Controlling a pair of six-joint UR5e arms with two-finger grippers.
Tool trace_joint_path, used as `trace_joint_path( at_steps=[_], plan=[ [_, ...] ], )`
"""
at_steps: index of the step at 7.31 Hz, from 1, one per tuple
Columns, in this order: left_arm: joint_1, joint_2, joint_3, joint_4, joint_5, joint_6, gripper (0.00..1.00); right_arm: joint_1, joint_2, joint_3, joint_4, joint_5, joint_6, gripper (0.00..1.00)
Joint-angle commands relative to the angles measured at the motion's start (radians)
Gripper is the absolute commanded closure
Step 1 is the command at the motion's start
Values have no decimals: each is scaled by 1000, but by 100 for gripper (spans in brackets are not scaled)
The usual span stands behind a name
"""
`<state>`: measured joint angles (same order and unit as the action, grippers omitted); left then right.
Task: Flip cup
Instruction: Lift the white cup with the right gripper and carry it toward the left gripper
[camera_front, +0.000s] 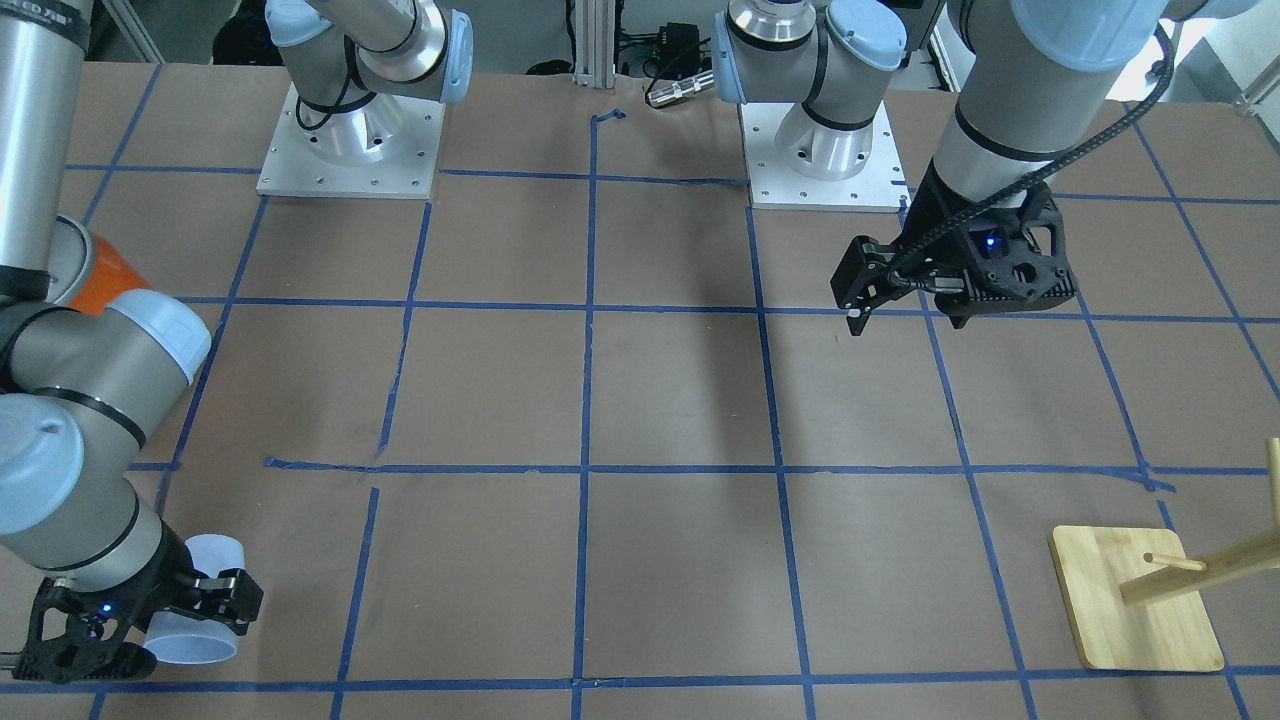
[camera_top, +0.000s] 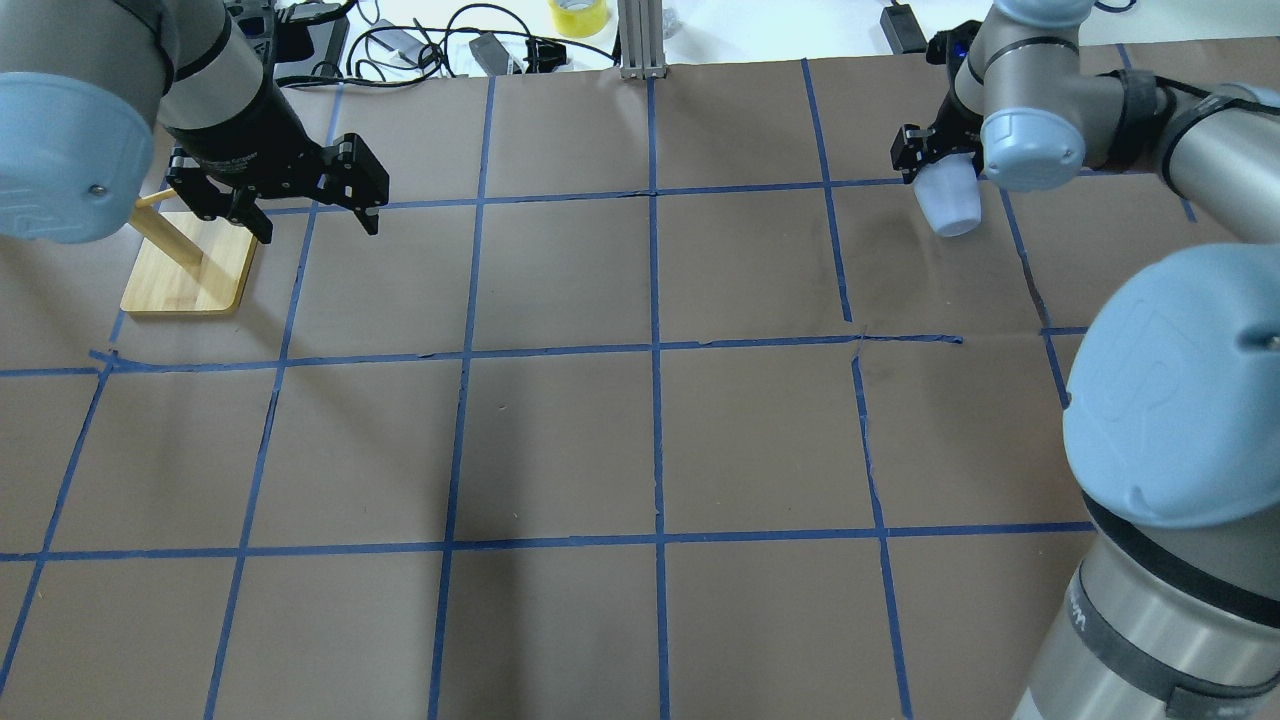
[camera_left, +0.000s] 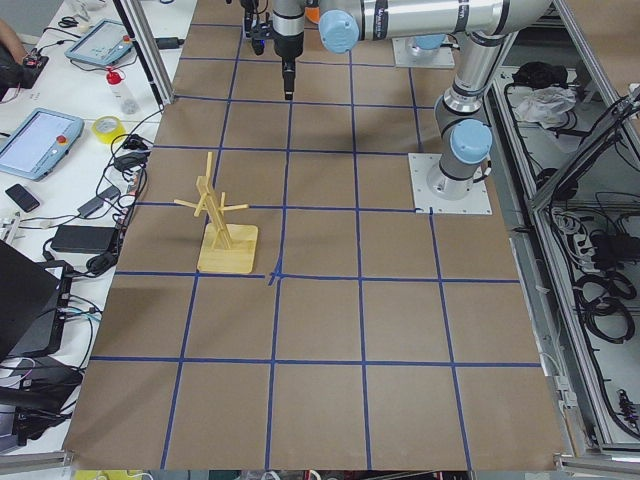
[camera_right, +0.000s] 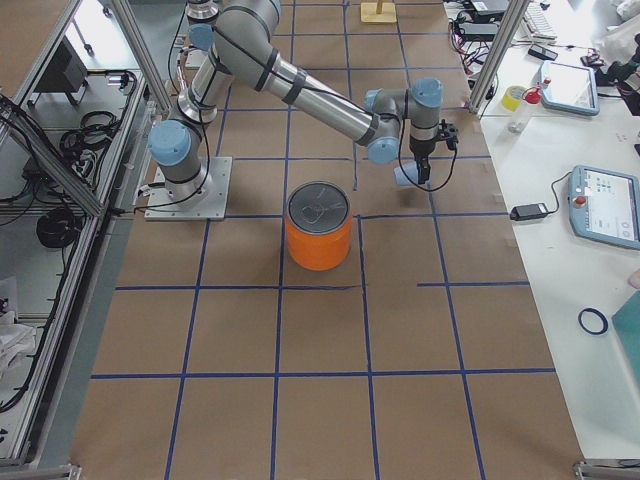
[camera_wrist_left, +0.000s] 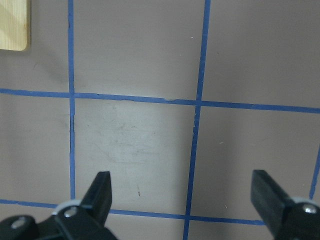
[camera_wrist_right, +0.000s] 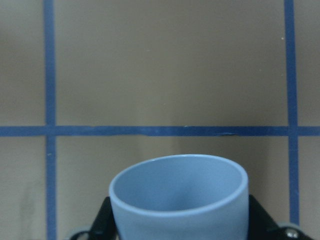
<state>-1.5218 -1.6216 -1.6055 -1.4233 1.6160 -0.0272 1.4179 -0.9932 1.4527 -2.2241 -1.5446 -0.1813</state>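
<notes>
The pale blue cup (camera_wrist_right: 177, 195) sits between the fingers of my right gripper (camera_wrist_right: 177, 222), which is shut on its sides. Its open mouth faces the wrist camera. In the front-facing view the cup (camera_front: 195, 610) is tilted in the right gripper (camera_front: 215, 592) at the table's corner on the operators' side. It also shows in the overhead view (camera_top: 950, 200) under the right gripper (camera_top: 938, 165). My left gripper (camera_wrist_left: 181, 180) is open and empty above bare table, far from the cup (camera_top: 315, 215) (camera_front: 905, 315).
A large orange can (camera_right: 320, 235) with a silver top stands near the right arm, partly hidden behind it in the front-facing view (camera_front: 105, 280). A wooden peg rack (camera_top: 190, 270) (camera_front: 1135, 600) stands close beside the left gripper. Blue tape lines grid the brown table.
</notes>
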Motion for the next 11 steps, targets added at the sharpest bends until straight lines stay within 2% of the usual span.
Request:
trace_joint_path(
  at_steps=[1,4,5,7,8,9,10,11],
  plan=[
    [2,0,5,0,-1,1,0,123,-88,4,54,116,-30,96],
    [69,2,27,-9,-5,24,0,433,-70,18,40,46,-70,96],
    [69,3,29,-9,-7,24,0,499,-56,27,34,-9,-81,96],
    [69,3,27,-9,-4,26,0,577,-36,32,34,-12,-265,97],
    [68,5,25,-9,-4,24,0,628,-3,32,23,-11,-289,100],
    [68,3,25,-9,-1,26,0,638,39,34,-48,1,-384,100],
    [69,3,25,-9,2,26,0,644,76,34,-131,3,-573,98],
    [69,5,27,-8,4,26,0,644,82,35,-158,1,-608,98]
  ],
)
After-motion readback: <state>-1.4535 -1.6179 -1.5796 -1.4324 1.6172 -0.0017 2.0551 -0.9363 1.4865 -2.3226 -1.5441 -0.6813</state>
